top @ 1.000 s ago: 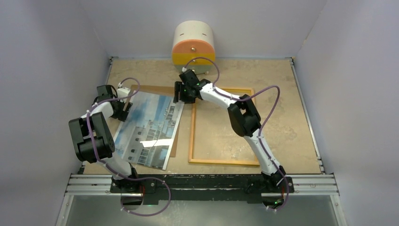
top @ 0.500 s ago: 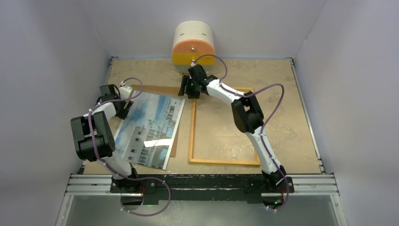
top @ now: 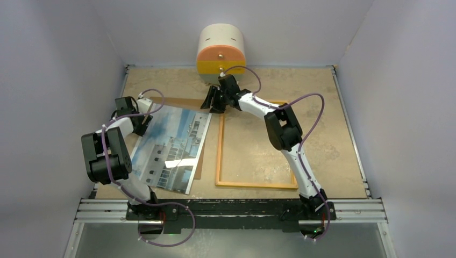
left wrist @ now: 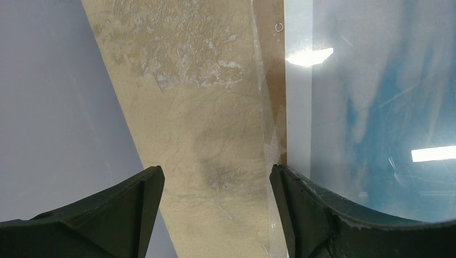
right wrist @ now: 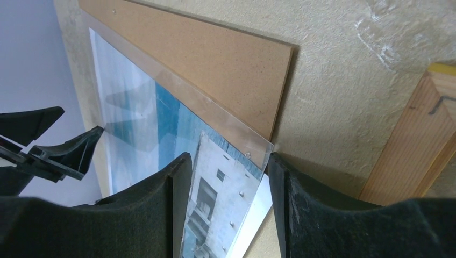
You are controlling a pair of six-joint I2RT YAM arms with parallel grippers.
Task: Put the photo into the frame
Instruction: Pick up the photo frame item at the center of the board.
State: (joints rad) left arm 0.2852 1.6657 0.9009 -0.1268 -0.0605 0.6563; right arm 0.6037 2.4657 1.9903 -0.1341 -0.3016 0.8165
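The job has hardly begun. The thin rectangular picture frame (top: 255, 185), with its wood-coloured side up, lies flat on the sandy surface (top: 328, 134). Inside it there is only bare surface.

Just left of the frame lies the big shiny photo (top: 172, 148) of a white building under a blue sky. It is picture side up and a little crooked to the frame. Its far right corner is close to the frame's far left corner. The photo is not in the frame yet. It rests on a flat brown board (top: 180, 102), which peeks out along the photo's far edge.

Further left of the frame, at the photo's far left side, the left fingers (left wrist: 134, 204) are wide open and hold nothing. One is over bare surface and the other is right at the photo's edge.

Just beside the frame's far left corner, the right fingers (right wrist: 312, 215) stand apart with the photo's far right corner between them. They do not look clamped on it.

Past the frame's far edge stands a round cream and orange tub (top: 221, 51).

I think all the real work is left: grab the photo, move it right, and lay it straight inside the frame.
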